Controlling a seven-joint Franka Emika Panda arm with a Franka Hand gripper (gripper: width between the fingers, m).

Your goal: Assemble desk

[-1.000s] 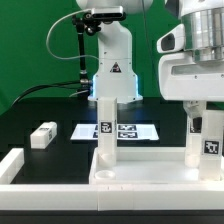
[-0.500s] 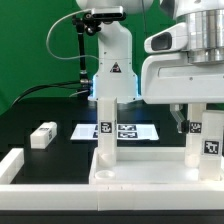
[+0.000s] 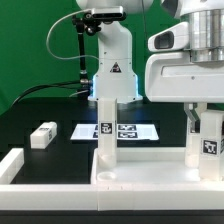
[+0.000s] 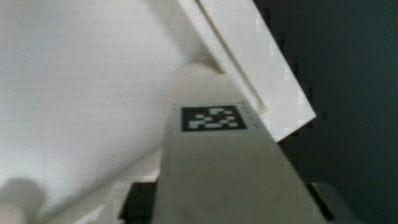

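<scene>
The arm's two-finger tool (image 3: 209,122) is still down over the near corner on the exterior view's right and its jaws have drawn in from wide open — they now sit around the short square white plastic leg (image 3: 210,140) that stands upright there, tag facing the camera. The wrist view looks straight down that leg (image 4: 222,170), which fills the space between the dark fingertips (image 4: 322,196), with the tag on its face sharp and centred. Whether the pads are already pressing firmly or only just meeting the plastic cannot be told; the closing looks barely finished.

The broad flat rimmed white tabletop panel (image 3: 140,172) lies upside down at the front of the black work desk (image 3: 55,112), and a second upright leg (image 3: 104,125) stands in its corner toward the exterior view's left. A third leg (image 3: 43,135) lies loose on its side well apart to the left, and the marker board (image 3: 125,130) sits behind the panel.

So the step in hand seems to be a fresh grip on the right leg — probably to turn it further into its socket. At least one leg is yet to be fitted.
</scene>
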